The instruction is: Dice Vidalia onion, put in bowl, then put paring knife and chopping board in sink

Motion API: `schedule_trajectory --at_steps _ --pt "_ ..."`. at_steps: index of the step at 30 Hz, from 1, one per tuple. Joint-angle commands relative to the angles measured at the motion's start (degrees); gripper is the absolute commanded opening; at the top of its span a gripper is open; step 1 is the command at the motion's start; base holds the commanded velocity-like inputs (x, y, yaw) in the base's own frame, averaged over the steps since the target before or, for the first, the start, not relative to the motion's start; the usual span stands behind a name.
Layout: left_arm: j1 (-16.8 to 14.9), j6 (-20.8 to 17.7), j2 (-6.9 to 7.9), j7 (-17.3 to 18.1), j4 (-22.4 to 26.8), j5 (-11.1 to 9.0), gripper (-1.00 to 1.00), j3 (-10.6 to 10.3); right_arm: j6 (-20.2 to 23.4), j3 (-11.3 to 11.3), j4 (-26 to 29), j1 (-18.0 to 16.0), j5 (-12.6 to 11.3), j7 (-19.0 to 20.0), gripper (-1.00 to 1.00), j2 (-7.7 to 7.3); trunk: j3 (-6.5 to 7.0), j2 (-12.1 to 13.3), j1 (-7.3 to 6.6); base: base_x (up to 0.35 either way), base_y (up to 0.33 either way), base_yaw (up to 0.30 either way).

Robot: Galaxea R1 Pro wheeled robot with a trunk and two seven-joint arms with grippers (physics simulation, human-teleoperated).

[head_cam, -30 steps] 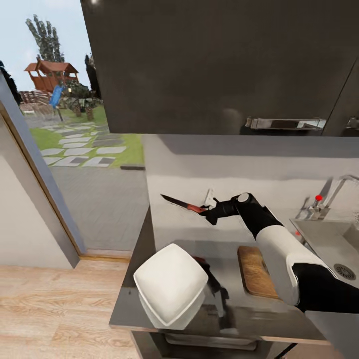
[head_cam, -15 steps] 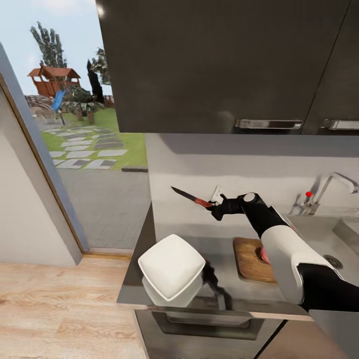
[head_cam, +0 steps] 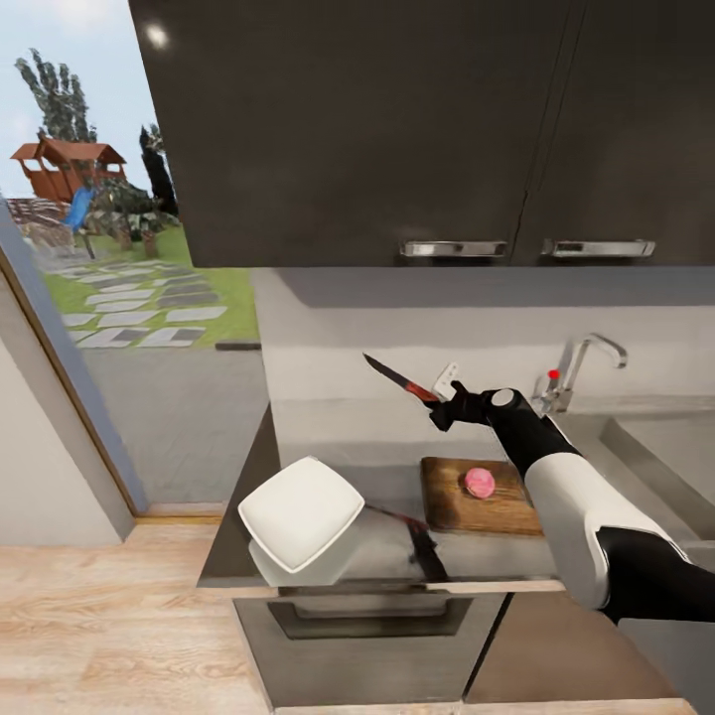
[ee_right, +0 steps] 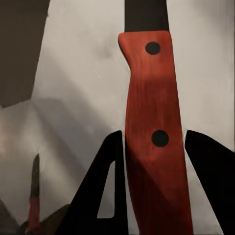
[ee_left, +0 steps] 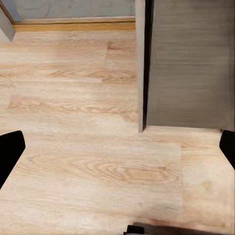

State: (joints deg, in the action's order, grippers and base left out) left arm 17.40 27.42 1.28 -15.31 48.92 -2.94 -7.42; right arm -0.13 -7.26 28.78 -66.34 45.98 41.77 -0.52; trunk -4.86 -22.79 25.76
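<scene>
My right gripper [head_cam: 446, 404] is shut on the paring knife [head_cam: 398, 376] by its reddish-brown handle [ee_right: 154, 142], and holds it in the air above the countertop [head_cam: 377, 479]. The dark blade points up and to the left. The black fingers [ee_right: 209, 169] press the handle from both sides. Below and to the right of the knife, the brown chopping board [head_cam: 449, 503] lies flat with a round pinkish onion [head_cam: 480, 483] on it. The white squarish bowl [head_cam: 299, 512] stands left of the board near the counter's front edge. My left gripper [ee_left: 117, 149] is open over the wooden floor.
The grey sink [head_cam: 650, 462] with its chrome tap [head_cam: 578, 361] and red knob lies right of the board. Dark wall cabinets [head_cam: 397, 129] hang overhead. A glass door [head_cam: 119, 328] to a garden is on the left. A grey cabinet side [ee_left: 188, 63] rises from the floor.
The head camera has shifted, so the whole picture moved and the onion on the board has come out from behind my right arm. The knife stays gripped, its blade tilted a little higher.
</scene>
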Motion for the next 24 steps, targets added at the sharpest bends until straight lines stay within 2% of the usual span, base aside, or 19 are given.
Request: schedule_trajectory --at_steps 1,3,6,14,19,21,24 --pt "0.00 0.09 -0.13 -0.43 0.06 -0.28 1.00 -0.32 -0.08 -1.61 -0.08 0.40 0.33 0.33 -1.00 0.04 -0.05 -0.12 0.03 -0.137 -0.177 -0.245" --pt "0.00 0.09 -0.34 -0.43 0.05 -0.25 1.00 -0.32 -0.25 -3.24 -0.20 1.17 0.33 -0.10 -1.00 0.09 0.08 -0.12 0.03 -0.142 -0.177 -0.246" --pt "0.00 0.09 -0.44 -0.43 0.04 -0.23 1.00 -0.30 -0.35 -4.15 -0.15 1.55 0.22 -0.78 -1.00 0.09 0.27 -0.12 0.03 -0.148 -0.177 -0.240" --pt "0.00 0.09 -0.49 -0.46 0.08 -0.17 1.00 -0.32 -0.35 -4.62 -0.26 1.82 0.00 -1.16 -1.00 0.11 0.83 -0.12 0.03 -0.208 -0.177 -0.213" --pt "0.00 0.09 -0.49 -0.50 0.12 -0.14 1.00 -0.32 -0.20 -4.77 0.05 1.83 -0.38 -1.79 -1.00 0.20 0.95 -0.12 0.03 -0.239 -0.178 -0.040" --pt "0.00 0.09 -0.49 -0.51 0.12 -0.14 1.00 -0.30 -0.17 -4.74 0.18 1.83 -0.39 -3.01 -1.00 0.36 0.96 -0.12 0.03 -0.237 -0.178 -0.006" --pt "0.00 0.09 -0.49 -0.51 0.06 -0.14 1.00 -0.25 -0.31 -4.65 -0.18 1.83 -0.41 -10.39 -1.00 1.34 0.96 -0.12 0.03 -0.231 -0.177 -0.002"
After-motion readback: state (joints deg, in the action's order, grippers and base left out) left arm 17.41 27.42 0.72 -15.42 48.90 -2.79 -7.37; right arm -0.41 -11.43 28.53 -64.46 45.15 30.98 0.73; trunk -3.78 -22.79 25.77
